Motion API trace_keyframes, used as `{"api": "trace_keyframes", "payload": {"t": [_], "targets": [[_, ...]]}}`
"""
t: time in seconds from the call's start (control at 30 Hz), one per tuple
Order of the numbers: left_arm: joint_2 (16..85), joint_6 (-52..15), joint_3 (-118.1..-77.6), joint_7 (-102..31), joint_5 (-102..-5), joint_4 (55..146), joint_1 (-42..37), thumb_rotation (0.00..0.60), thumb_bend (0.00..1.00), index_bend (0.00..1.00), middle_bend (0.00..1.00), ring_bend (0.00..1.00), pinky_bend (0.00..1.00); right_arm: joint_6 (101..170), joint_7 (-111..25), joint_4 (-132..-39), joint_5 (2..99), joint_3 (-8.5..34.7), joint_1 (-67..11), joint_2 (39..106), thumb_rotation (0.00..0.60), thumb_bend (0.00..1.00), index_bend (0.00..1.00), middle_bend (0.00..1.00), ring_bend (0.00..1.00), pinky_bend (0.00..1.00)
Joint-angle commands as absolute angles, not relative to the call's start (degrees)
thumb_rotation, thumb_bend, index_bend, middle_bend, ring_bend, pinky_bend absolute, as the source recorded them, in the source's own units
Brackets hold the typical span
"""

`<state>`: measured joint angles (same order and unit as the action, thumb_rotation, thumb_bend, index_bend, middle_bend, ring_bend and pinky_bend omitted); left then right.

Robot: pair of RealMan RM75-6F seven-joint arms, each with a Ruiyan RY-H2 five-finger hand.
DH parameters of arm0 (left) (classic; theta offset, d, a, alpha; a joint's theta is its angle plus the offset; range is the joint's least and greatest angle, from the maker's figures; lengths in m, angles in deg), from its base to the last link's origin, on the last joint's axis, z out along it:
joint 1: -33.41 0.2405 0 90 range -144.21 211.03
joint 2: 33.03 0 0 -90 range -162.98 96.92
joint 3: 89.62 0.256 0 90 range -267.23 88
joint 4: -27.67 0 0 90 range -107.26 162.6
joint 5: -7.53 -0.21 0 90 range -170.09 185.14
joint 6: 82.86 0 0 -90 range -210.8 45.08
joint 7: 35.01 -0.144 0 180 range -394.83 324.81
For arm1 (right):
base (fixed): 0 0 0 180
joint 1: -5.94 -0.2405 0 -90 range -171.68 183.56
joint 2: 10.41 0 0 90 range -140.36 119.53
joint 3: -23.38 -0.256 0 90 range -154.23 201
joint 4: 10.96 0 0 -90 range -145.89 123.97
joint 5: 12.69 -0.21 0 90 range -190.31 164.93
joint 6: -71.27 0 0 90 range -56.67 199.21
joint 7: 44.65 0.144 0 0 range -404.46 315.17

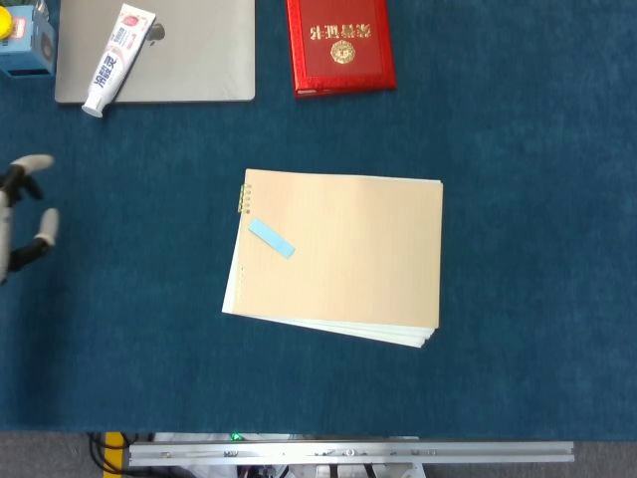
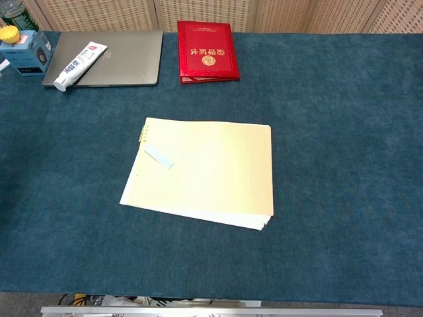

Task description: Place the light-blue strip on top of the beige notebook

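Observation:
The light-blue strip (image 1: 271, 238) (image 2: 159, 156) lies flat on the beige notebook (image 1: 348, 259) (image 2: 211, 172), near its left edge by the spiral binding. Nothing touches it. My left hand (image 1: 22, 224) shows only as a few spread fingertips at the far left edge of the head view, far from the notebook and holding nothing. The chest view does not show it. My right hand appears in neither view.
A grey laptop (image 1: 179, 50) (image 2: 115, 56) with a toothpaste tube (image 1: 117, 45) (image 2: 79, 56) on it sits at the back left. A red booklet (image 1: 340, 45) (image 2: 207, 51) lies behind the notebook. A blue box (image 1: 22, 40) (image 2: 25, 51) stands in the far left corner.

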<state>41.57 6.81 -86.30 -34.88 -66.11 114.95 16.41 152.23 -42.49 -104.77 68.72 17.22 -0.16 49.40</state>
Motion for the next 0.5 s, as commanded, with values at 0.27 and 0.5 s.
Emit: {"api": "trace_keyframes", "payload": {"t": [0.27, 0.5], "targets": [[40.12, 9.96, -86.4, -34.5, -68.9, 115.19, 22.72, 0.6, 0.38, 0.28, 0.48, 0.44, 0.61, 151.47, -43.3, -105.02, 69.03, 17.48, -0.82, 50.2, 0.6, 0.26, 0.34, 0.4, 0.35, 0.34], [39.2, 8.11, -87.22, -35.79, -69.89, 117.01, 23.53, 0.6, 0.38, 0.28, 0.47, 0.44, 0.61, 151.35, -43.75, -105.7, 70.07, 17.77, -1.28, 50.3, 0.6, 0.26, 0.34, 0.4, 0.35, 0.34]]}}
